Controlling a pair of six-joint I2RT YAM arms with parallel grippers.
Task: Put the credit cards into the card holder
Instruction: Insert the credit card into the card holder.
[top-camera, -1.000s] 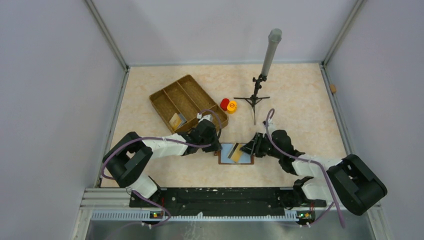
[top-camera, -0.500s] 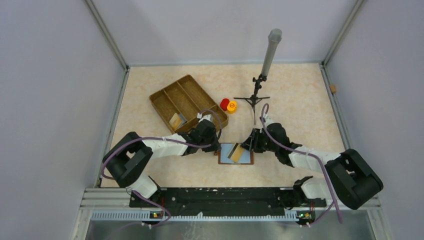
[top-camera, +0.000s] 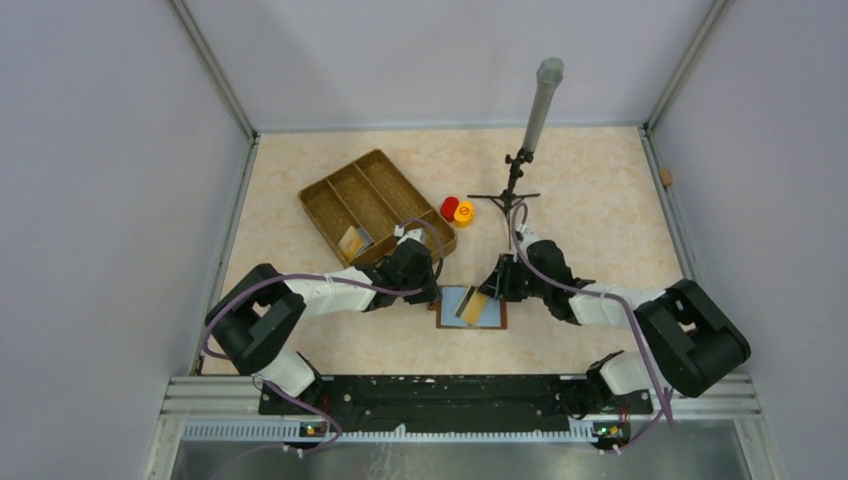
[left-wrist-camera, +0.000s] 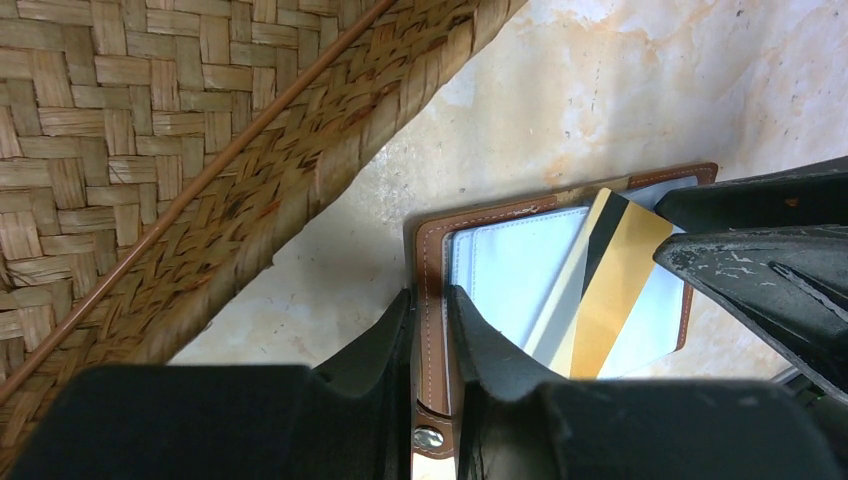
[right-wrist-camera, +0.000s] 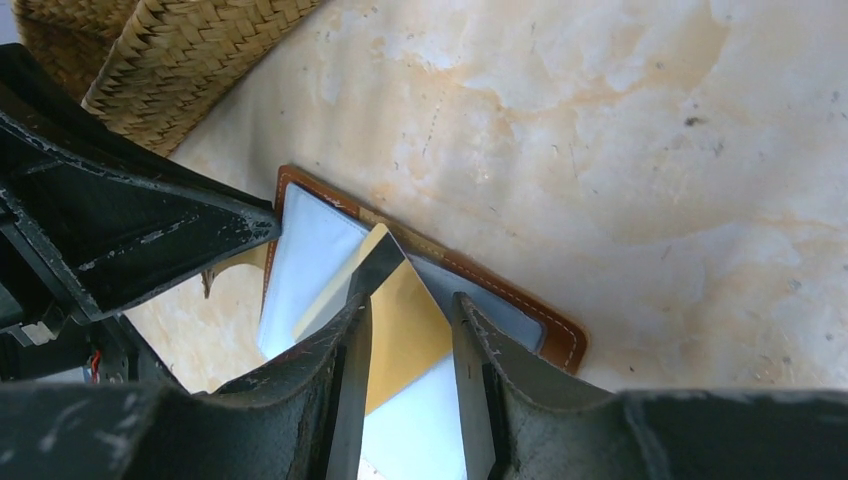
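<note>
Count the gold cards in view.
2: one gold card in the wicker tray; the second gold card between the right gripper's open fingers, on the open card holder. More may be hidden.

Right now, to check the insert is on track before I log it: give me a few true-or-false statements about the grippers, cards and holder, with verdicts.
1. The left gripper pinches the card holder by its edge. True.
2. The right gripper is empty. True: its fingers are open around a gold card lying on the holder.
3. The card holder is folded shut. False: it lies open.
4. Another yellowish card lies in the wicker tray. True.
5. The red cap sits inside the tray. False: it stands on the table beside it.
</note>
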